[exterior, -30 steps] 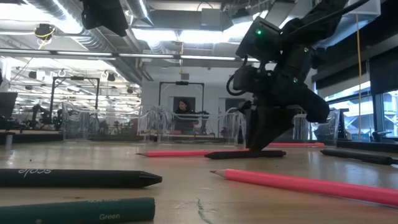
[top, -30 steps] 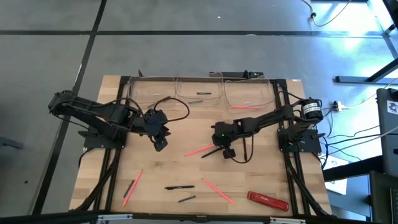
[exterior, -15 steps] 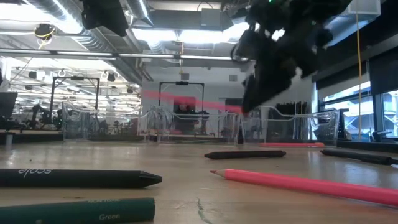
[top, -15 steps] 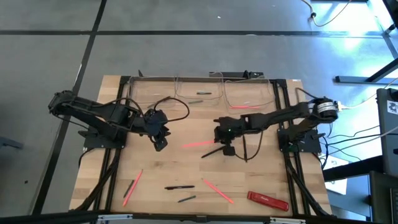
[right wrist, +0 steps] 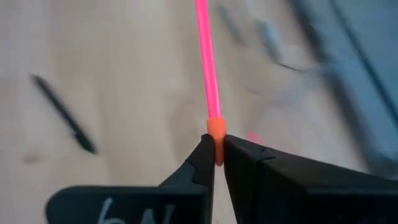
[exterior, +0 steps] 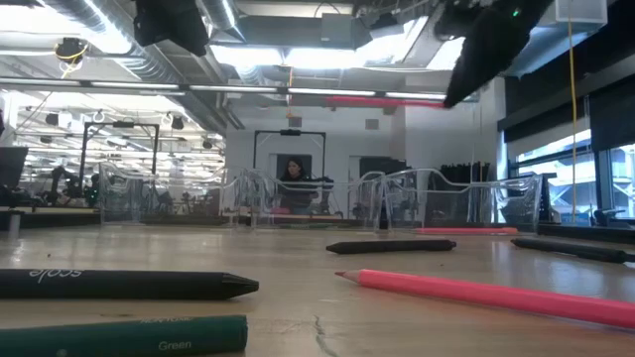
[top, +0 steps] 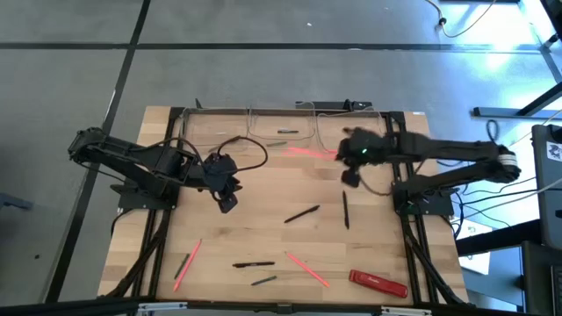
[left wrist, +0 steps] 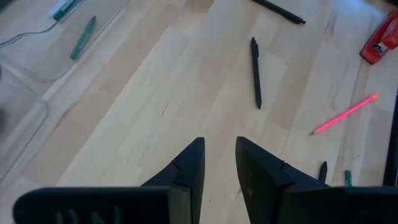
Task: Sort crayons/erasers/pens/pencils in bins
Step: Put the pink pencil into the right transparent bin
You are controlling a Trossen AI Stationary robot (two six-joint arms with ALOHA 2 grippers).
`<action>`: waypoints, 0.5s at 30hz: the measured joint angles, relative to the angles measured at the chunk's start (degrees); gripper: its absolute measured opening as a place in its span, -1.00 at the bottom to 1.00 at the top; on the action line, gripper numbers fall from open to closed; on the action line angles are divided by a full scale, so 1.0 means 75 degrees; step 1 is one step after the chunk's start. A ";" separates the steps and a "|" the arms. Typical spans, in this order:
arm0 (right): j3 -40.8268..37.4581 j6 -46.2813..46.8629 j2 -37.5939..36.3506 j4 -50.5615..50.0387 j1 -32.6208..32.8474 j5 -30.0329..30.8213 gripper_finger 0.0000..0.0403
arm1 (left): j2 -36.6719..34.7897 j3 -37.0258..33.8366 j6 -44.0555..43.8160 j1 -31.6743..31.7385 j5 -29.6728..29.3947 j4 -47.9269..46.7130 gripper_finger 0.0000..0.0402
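My right end effector (top: 349,167): motion-blurred overhead; bins (right wrist: 348,68) smeared in my wrist view, contents unreadable.

1 pink pencil (top: 309,151) is held level in the air by its orange end, clear of the wood and near the front edge of the right-hand one of 3 clear bins (top: 351,132) standing in a row along the table's far side. The middle bin (top: 281,130) holds a short grey-green stick (top: 282,132). On the table lie 2 black pens (top: 301,214) near the middle and a scatter of pink pencils (top: 309,270), a black pen (top: 253,263) and grey-green sticks (top: 263,281) toward the near edge.
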 joint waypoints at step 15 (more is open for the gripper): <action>0.1104 -0.0401 -0.0154 -0.3885 -0.2060 0.1159 -0.87 | 0.0003 -0.0002 0.0013 0.0000 -0.0320 0.0011 -0.59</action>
